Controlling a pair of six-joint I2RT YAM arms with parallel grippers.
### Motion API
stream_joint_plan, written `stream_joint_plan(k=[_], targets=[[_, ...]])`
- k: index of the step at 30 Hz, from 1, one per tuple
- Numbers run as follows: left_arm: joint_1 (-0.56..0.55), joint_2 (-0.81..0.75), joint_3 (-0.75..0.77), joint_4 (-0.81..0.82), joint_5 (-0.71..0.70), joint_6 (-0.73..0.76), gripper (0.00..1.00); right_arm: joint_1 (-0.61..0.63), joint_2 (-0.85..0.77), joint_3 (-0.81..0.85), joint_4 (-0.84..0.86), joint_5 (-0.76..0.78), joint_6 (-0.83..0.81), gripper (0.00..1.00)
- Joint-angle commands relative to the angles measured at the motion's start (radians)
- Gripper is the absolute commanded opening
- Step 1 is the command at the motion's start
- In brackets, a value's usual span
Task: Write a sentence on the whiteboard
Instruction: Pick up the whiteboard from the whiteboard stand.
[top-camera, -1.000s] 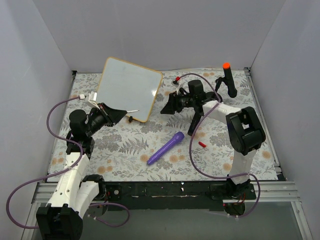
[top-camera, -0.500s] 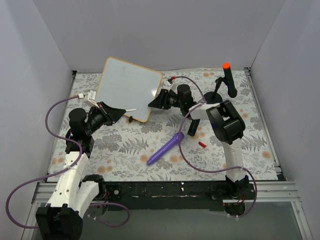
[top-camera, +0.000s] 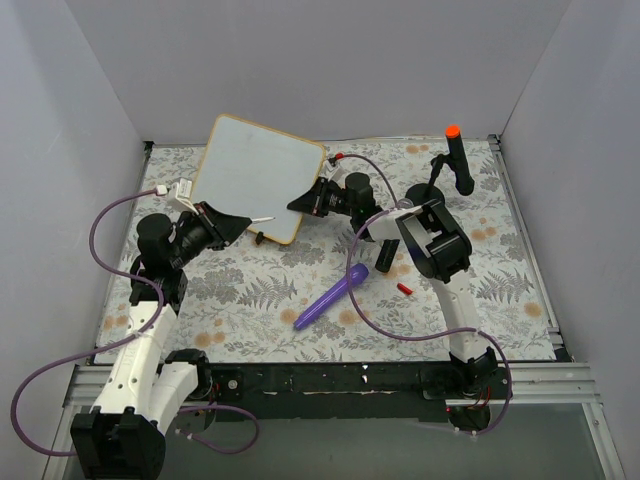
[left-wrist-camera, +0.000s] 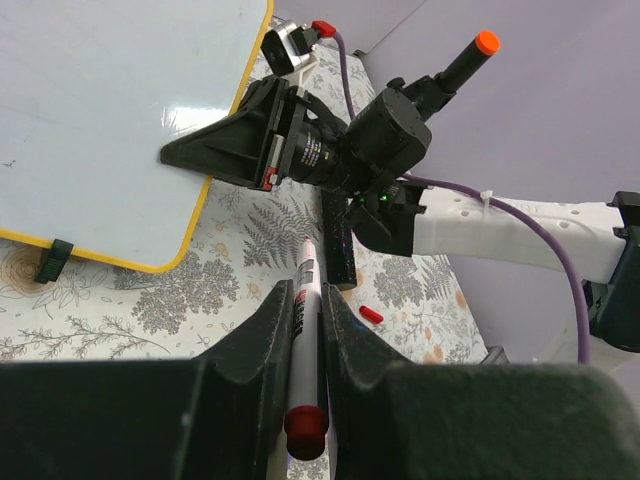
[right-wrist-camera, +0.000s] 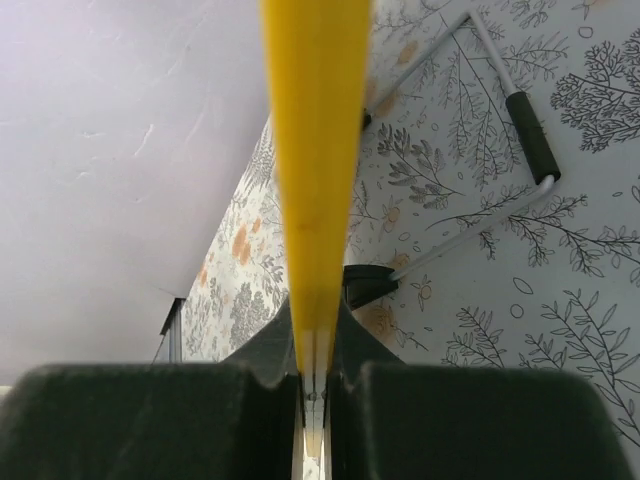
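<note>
Whiteboard (top-camera: 255, 175) stands tilted, face blank, no sentence visible. Right gripper (top-camera: 303, 203) is clamped on the board's right edge. Left gripper (left-wrist-camera: 306, 310) grasps a marker (left-wrist-camera: 304, 262), tip near the board's lower right corner, apart from it.

Judgement: brace the board firmly, bring the tip square to the face, press lightly.

Only right wrist view shows yellow frame (right-wrist-camera: 312, 150) seated between the jaws. Left wrist view shows the marker grip.

My two arms stand on the black base rail (top-camera: 330, 382) — the left arm (top-camera: 140, 345) and right arm (top-camera: 458, 300) are both white-shelled near the rail, with black joints and black links further out. A purple cable (left-wrist-camera: 455, 188) loops along each. Farthest from the rail, the right gripper (left-wrist-camera: 185, 155) is matt black — a small red tab on it, a green light behind.
</note>
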Motion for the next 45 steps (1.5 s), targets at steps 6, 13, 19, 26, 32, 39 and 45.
stream_joint_plan(k=[6, 13, 19, 26, 32, 39, 45], targets=[[0.007, -0.021, 0.058, -0.028, 0.017, 0.02, 0.0, -0.014, -0.048, -0.075, 0.229, -0.046, 0.034, 0.01], [0.005, -0.05, 0.055, -0.036, 0.049, 0.022, 0.0, -0.08, -0.151, -0.218, 0.177, -0.144, -0.096, 0.01], [0.002, -0.073, 0.047, -0.028, 0.069, 0.009, 0.0, -0.134, -0.252, -0.288, 0.044, -0.27, -0.275, 0.01], [-0.008, -0.092, 0.044, -0.022, 0.077, -0.009, 0.0, -0.16, -0.271, -0.295, 0.024, -0.388, -0.331, 0.01], [-0.014, -0.099, 0.046, -0.028, 0.08, -0.014, 0.0, -0.161, -0.242, -0.247, -0.009, -0.411, -0.354, 0.01], [-0.016, -0.09, 0.043, -0.022, 0.077, -0.017, 0.0, -0.177, -0.24, -0.221, -0.007, -0.469, -0.36, 0.01], [-0.016, -0.084, 0.064, -0.019, 0.079, -0.027, 0.0, -0.183, -0.241, -0.166, -0.022, -0.529, -0.351, 0.01]])
